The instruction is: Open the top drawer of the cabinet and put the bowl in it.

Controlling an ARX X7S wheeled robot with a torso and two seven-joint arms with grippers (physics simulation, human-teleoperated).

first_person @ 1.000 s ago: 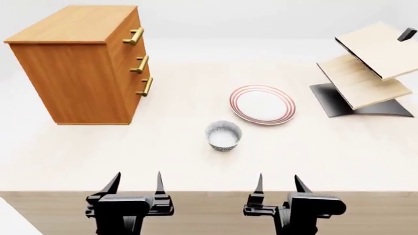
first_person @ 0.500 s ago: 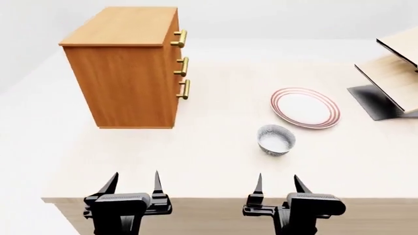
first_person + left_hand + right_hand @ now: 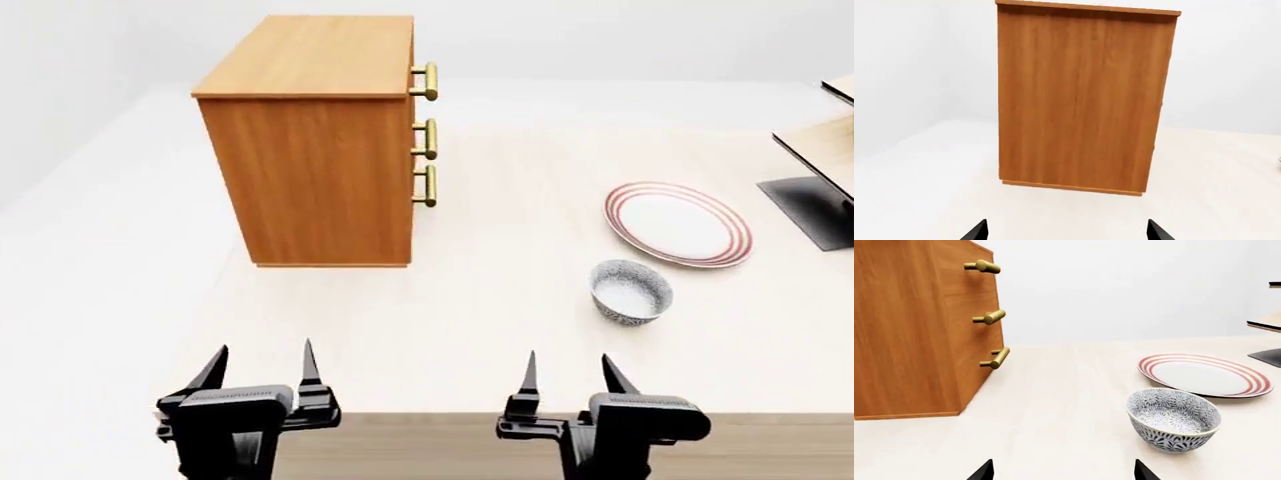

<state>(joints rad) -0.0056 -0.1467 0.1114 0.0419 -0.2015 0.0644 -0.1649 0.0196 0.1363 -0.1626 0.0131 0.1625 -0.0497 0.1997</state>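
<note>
The cabinet (image 3: 320, 150) stands at the back left of the table, its three drawers shut. Its brass handles face right; the top drawer's handle (image 3: 423, 81) is the uppermost. The cabinet's plain side fills the left wrist view (image 3: 1081, 100), and its handles show in the right wrist view (image 3: 982, 266). The bowl (image 3: 630, 291) sits upright on the table, right of the cabinet, ahead of my right gripper (image 3: 571, 372); it also shows in the right wrist view (image 3: 1174, 419). My left gripper (image 3: 260, 362) is open and empty near the table's front edge. My right gripper is open and empty too.
A flat plate with red rim rings (image 3: 678, 223) lies behind the bowl. A pale tilted wooden shelf rack on a dark base (image 3: 821, 195) stands at the far right edge. The table's front edge (image 3: 427, 415) runs just under both grippers.
The head view has swung left: the cabinet, bowl and plate have all shifted right in the picture. Both grippers stay open at the front edge.
</note>
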